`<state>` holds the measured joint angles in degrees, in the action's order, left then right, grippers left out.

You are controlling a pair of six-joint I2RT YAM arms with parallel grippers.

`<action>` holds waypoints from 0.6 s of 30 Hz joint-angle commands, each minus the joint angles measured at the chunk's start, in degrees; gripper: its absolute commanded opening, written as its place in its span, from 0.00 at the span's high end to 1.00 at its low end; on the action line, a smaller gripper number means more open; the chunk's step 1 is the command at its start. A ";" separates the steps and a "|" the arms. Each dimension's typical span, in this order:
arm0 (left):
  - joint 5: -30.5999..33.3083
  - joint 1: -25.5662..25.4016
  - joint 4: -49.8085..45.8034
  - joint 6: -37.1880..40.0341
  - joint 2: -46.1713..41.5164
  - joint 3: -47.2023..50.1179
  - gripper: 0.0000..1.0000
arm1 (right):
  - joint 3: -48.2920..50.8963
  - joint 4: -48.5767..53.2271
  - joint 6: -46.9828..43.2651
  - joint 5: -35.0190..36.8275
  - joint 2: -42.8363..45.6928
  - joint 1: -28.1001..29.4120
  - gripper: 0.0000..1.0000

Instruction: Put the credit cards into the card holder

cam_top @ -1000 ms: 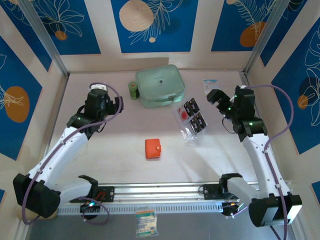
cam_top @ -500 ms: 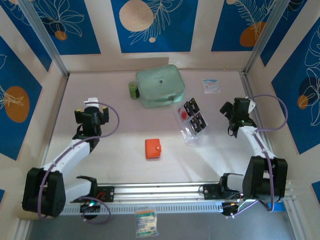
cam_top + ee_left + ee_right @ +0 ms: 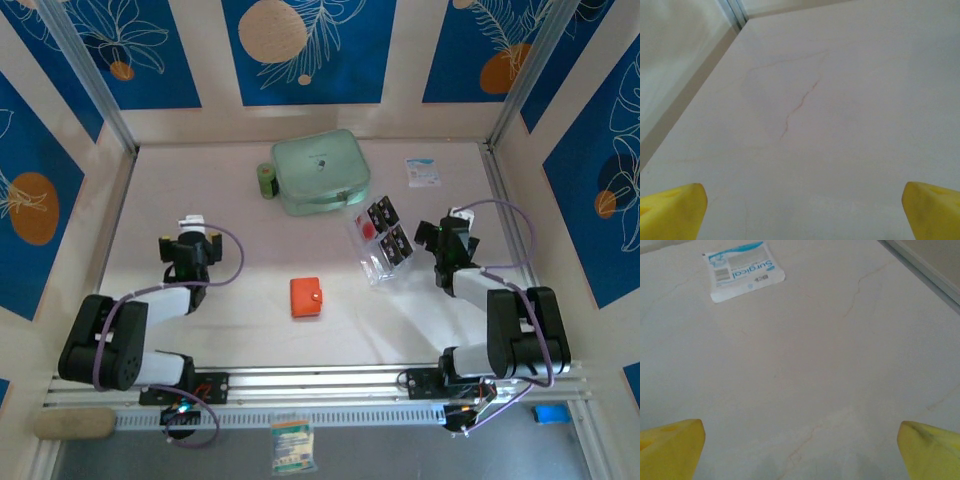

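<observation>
Top external camera: sitting high above and behind the near edge of the table (image 3: 250, 270), looking steeply down and taking in the whole surface out to its far edge. Left wrist camera: hanging low and close over bare tabletop, facing the far left corner, its yellow fingertips (image 3: 670, 212) framing the bottom corners. Right wrist camera: hovering equally close, facing far right, sharing the white-and-blue packet (image 3: 744, 271) (image 3: 423, 172) with the top view.

A white-and-blue packet (image 3: 745, 270) lies flat ahead-left of the right gripper (image 3: 800, 450); a mint-green zip case (image 3: 320, 172), green roll (image 3: 266, 180) beside it, sits ahead-right of the left gripper (image 3: 190, 243)
</observation>
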<state>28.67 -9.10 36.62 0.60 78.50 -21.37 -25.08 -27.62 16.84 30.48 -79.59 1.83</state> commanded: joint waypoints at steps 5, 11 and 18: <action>-10.14 2.07 12.63 0.41 4.67 0.62 0.00 | 2.44 -15.45 -4.72 -7.22 -2.17 -0.61 0.01; -14.37 2.07 17.69 1.79 10.52 0.33 0.00 | 5.88 -22.68 -7.25 -13.37 -2.59 -0.79 0.01; -16.20 2.46 19.10 2.08 11.41 0.59 0.00 | 8.02 -30.71 -9.04 -19.32 -7.15 -1.51 0.01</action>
<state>14.87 -7.60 52.49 2.07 89.45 -20.95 -16.82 -53.25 10.04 15.73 -86.61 0.93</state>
